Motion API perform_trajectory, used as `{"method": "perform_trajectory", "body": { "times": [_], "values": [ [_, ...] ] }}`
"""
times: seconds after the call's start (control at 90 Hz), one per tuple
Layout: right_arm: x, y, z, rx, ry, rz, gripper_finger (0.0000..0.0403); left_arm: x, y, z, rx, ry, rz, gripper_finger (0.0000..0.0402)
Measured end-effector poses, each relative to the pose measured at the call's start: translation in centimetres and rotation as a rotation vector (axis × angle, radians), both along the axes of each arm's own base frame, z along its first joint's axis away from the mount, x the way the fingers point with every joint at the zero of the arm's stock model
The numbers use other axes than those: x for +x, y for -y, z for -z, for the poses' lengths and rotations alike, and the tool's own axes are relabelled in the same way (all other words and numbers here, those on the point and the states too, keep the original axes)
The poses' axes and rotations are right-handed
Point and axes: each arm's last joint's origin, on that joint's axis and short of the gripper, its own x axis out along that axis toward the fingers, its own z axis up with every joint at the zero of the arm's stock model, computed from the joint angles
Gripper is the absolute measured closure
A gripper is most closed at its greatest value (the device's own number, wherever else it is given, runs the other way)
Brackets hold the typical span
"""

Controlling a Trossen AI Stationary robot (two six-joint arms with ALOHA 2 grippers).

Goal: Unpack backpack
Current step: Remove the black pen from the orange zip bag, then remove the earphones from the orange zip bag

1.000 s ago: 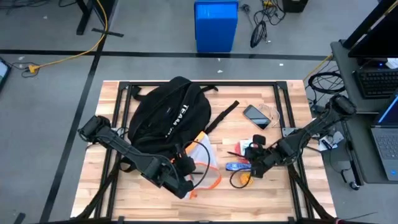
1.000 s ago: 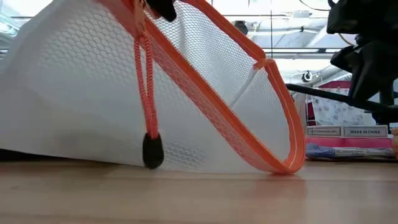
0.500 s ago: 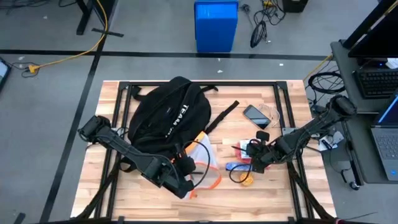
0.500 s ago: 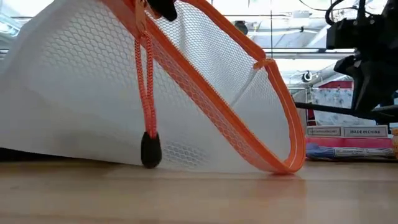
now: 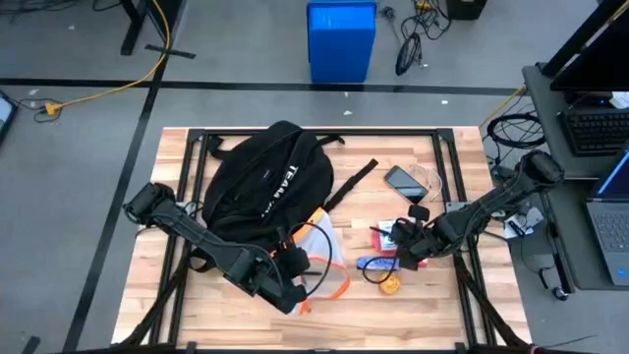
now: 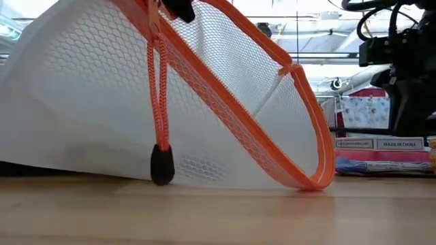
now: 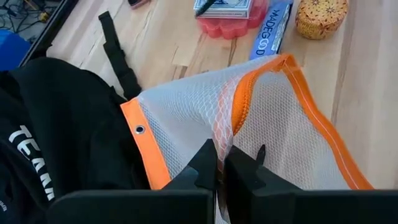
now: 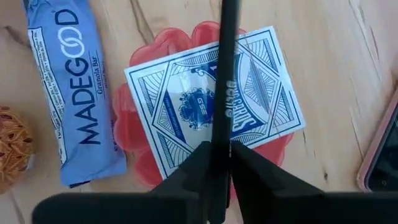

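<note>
My right tool [image 8: 217,165] is clamped on a thin black pen [image 8: 225,74], holding it right over a blue card deck [image 8: 214,106] that sits on a red flower-shaped thing [image 8: 140,168]. A blue MadeGood bar [image 8: 78,99] lies just beside the deck, with a small orange ball [image 8: 13,146] past that. From the high cam that tool [image 5: 405,248] hangs over the right part of the surface [image 5: 177,167], with a phone [image 5: 404,184] farther back.

My left tool [image 7: 221,168] is pinched shut on the zipper seam of a white mesh pouch [image 7: 267,124] with orange trim. In the low cam the pouch [image 6: 102,102] fills most of the shot, its zip pull [image 6: 161,165] dangling just above the wood.

The backpack [image 5: 265,182] lies at the back left of the surface, the pouch [image 5: 324,258] touching its front edge and the left tool [image 5: 295,295] at its front corner.
</note>
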Motion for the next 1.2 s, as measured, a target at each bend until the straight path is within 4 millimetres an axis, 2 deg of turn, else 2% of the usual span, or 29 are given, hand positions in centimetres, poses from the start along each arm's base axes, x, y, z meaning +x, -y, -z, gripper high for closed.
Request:
{"method": "perform_trajectory", "body": {
  "times": [0.267,0.422,0.578,0.778,0.911,1.089,1.2],
  "values": [
    [0.0,-0.1,-0.4,0.013,-0.023,0.001,0.0322,0.0,0.0,0.0,0.000,0.000,0.000,0.0402],
    [0.4,-0.3,-2.6,0.024,-0.025,0.062,0.0321,0.0,0.0,0.0,0.000,0.000,0.000,0.0402],
    [1.2,-1.3,-4.8,0.050,0.061,0.043,0.0317,0.0,0.0,0.0,0.000,-0.001,0.001,0.0402],
    [1.7,-2.7,-6.1,0.053,0.162,-0.050,0.0312,0.0,0.0,0.0,0.001,-0.001,0.001,0.0402],
    [3.0,-3.9,-6.9,0.102,0.315,-0.175,0.0312,0.0,0.0,0.0,0.000,-0.001,-0.001,0.0402],
    [6.6,-6.5,-8.9,0.164,0.671,-0.441,0.0312,0.2,-0.3,0.0,-0.001,0.006,-0.012,0.0402],
    [8.6,-8.4,-8.8,0.206,0.823,-0.640,0.0312,0.4,-0.3,-0.1,-0.007,0.018,-0.013,0.0402]
  ]
}}
